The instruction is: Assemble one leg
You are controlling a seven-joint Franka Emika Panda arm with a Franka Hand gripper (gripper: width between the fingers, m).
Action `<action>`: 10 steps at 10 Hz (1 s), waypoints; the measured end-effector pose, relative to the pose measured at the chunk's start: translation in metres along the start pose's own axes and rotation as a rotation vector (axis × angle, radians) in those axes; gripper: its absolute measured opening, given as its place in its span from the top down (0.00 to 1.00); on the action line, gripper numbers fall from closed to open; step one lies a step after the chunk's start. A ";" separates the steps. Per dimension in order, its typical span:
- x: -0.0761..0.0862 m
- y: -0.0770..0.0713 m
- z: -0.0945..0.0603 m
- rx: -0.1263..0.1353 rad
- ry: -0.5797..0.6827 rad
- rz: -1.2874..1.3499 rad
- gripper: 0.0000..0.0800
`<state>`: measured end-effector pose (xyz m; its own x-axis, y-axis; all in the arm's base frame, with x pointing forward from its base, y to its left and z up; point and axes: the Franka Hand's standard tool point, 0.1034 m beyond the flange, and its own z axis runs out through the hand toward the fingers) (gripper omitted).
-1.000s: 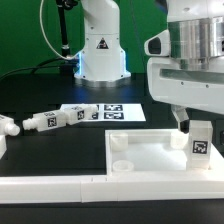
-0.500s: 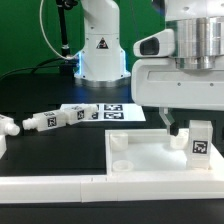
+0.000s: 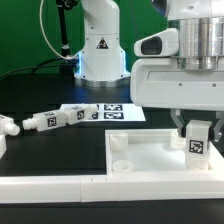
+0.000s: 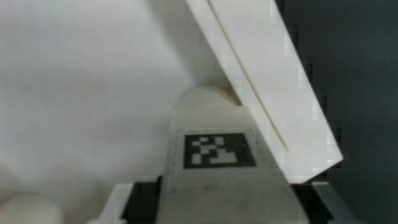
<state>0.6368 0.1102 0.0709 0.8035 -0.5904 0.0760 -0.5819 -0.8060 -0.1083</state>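
Note:
One leg (image 3: 198, 143), a stubby white post with a square marker tag, stands upright at the right end of the large flat white panel (image 3: 150, 150). My gripper (image 3: 197, 125) is straight above it, one finger on each side of its top, and the jaws look closed against its sides. In the wrist view the leg (image 4: 222, 150) fills the space between the dark fingers of the gripper (image 4: 222, 203), tag facing the camera, with the panel (image 4: 89, 90) under it.
Two more legs (image 3: 45, 120) (image 3: 85, 113) lie on the black table at the exterior view's left, and another white part (image 3: 5, 126) sits at the far left edge. The marker board (image 3: 120, 113) lies behind the panel. The robot base (image 3: 100, 50) stands at the back.
The gripper body has turned about its vertical axis over the leg, and the visible finger shifted sideways and back. The leg stays at the same spot on the panel.

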 end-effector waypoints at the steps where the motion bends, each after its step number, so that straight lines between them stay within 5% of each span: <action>1: 0.000 0.000 0.000 0.000 0.000 0.059 0.64; 3: 0.000 -0.001 0.000 -0.012 -0.006 0.344 0.64; 5: -0.001 -0.005 0.001 -0.053 -0.025 0.731 0.64; 7: 0.000 -0.007 0.001 -0.055 -0.026 1.159 0.64; 10: 0.001 -0.006 0.001 -0.050 -0.034 1.283 0.64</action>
<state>0.6416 0.1145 0.0702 -0.3306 -0.9404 -0.0798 -0.9411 0.3349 -0.0475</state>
